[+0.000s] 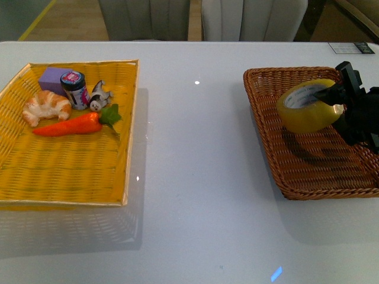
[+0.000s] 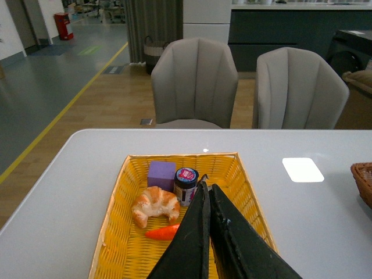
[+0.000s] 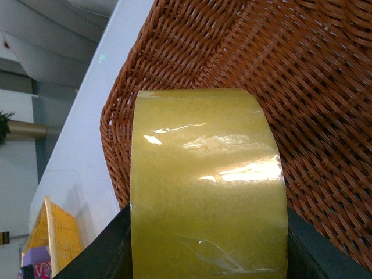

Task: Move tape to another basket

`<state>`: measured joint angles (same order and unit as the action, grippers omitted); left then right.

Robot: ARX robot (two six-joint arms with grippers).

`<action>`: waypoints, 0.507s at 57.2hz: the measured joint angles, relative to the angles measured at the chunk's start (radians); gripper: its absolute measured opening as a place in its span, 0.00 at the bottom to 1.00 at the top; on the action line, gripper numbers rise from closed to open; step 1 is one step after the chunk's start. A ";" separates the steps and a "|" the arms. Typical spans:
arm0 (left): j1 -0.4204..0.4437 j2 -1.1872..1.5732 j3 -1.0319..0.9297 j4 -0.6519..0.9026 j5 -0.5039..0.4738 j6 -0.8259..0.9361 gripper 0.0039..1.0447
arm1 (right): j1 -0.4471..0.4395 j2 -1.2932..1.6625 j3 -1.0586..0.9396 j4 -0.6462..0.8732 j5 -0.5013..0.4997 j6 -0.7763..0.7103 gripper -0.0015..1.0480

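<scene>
The tape [image 1: 308, 105] is gripped by the right end effector [image 1: 335, 100], whose jaws are closed on the two flat sides of the roll. It is carried on edge above the far half of the basket [image 1: 267, 137]. A shadow is cast on the weave beneath it, so the roll is judged to be clear of the basket floor and not yet set down.

In the right wrist view the yellowish band [image 3: 206, 186] is seen just inside the basket's curved corner wall [image 3: 174, 64]. The step in hand is therefore taken to be the placing of the roll.

It is best done by a straight descent toward the open middle of the basket floor, away from the sloping walls, where a round roll could be tipped or sent rolling. The jaws should be opened only once the roll's edge is borne by the weave. The arm should then be raised straight up so that the rim is not caught.

The left end effector [image 2: 206, 195] is seen pinched narrow and empty, far from the basket, over the yellow tray [image 2: 116, 238] at the other side of the worktop [image 1: 195, 177]. Nothing is required of it.
</scene>
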<state>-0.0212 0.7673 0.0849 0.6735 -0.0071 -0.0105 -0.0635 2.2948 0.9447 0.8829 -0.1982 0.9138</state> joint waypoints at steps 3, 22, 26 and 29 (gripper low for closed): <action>0.016 -0.043 -0.013 -0.029 0.000 0.000 0.01 | 0.003 0.017 0.026 -0.015 0.001 0.003 0.44; 0.017 -0.201 -0.071 -0.119 0.007 0.000 0.01 | 0.010 0.047 0.041 -0.076 0.014 -0.036 0.61; 0.017 -0.238 -0.071 -0.153 0.007 0.000 0.01 | 0.005 0.043 0.011 -0.071 0.013 -0.050 0.71; 0.017 -0.267 -0.071 -0.177 0.007 0.000 0.01 | -0.002 0.033 -0.020 -0.061 0.009 -0.060 0.79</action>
<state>-0.0044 0.5007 0.0143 0.4961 -0.0002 -0.0101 -0.0654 2.3280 0.9245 0.8223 -0.1894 0.8539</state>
